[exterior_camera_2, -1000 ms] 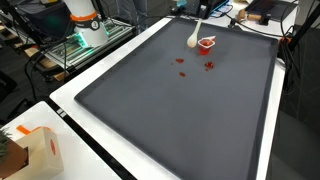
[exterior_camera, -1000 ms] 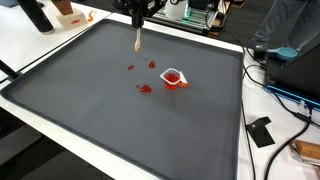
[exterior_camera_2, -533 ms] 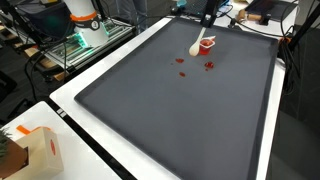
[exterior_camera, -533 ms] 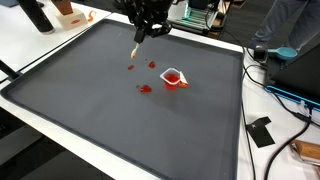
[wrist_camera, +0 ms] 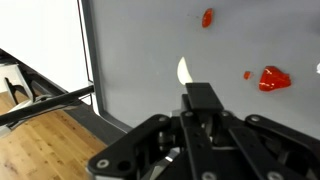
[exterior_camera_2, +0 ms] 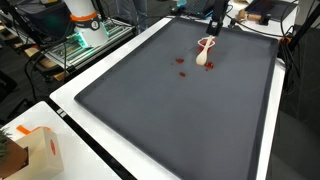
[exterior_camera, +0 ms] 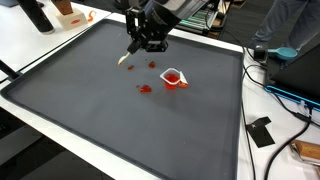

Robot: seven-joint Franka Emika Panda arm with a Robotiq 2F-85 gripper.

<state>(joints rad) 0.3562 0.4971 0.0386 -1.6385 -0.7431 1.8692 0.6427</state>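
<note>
Clenched gripper (exterior_camera: 139, 46) grasping a pale spoon (exterior_camera: 126, 59) by its handle, bowl slanting down past the fingertips, red cup (exterior_camera: 172, 77) near, red scraps (exterior_camera: 144, 88) close by on the dark surface (exterior_camera: 120, 125)

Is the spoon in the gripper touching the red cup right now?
Apart. In an exterior view the spoon, held by the gripper, sits well aside of the red cup, with bare dark mat between them.
</note>
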